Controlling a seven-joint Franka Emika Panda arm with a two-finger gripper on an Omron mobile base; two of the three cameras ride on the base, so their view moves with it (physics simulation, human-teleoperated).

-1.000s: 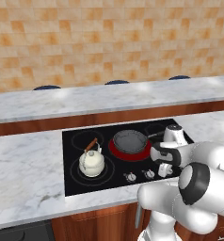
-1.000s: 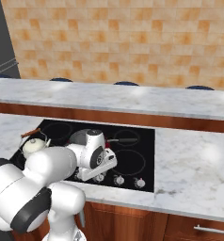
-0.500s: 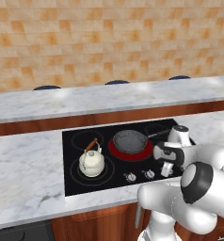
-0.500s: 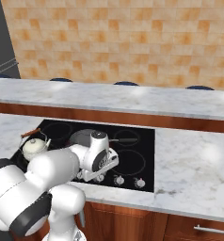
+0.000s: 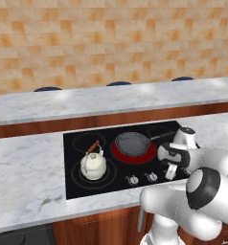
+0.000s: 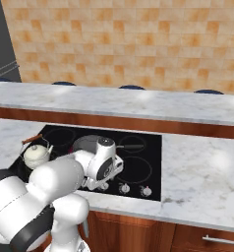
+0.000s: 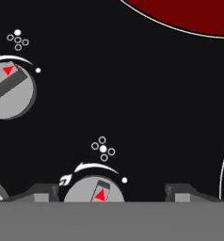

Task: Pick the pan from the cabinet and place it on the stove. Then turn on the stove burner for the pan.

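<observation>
Silver, the small round stove knob at the black glass cooktop's front edge sat between the gripper's parted fingertips, untouched. Rigid and probably slick, it looked best pinched across its raised bar. The dark grey frying pan rested on the glowing red burner.

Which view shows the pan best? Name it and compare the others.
The left base view: the pan sits whole on the glowing red burner, handle included. In the right base view the arm hides most of it. The hand view shows the red burner's edge.
</observation>
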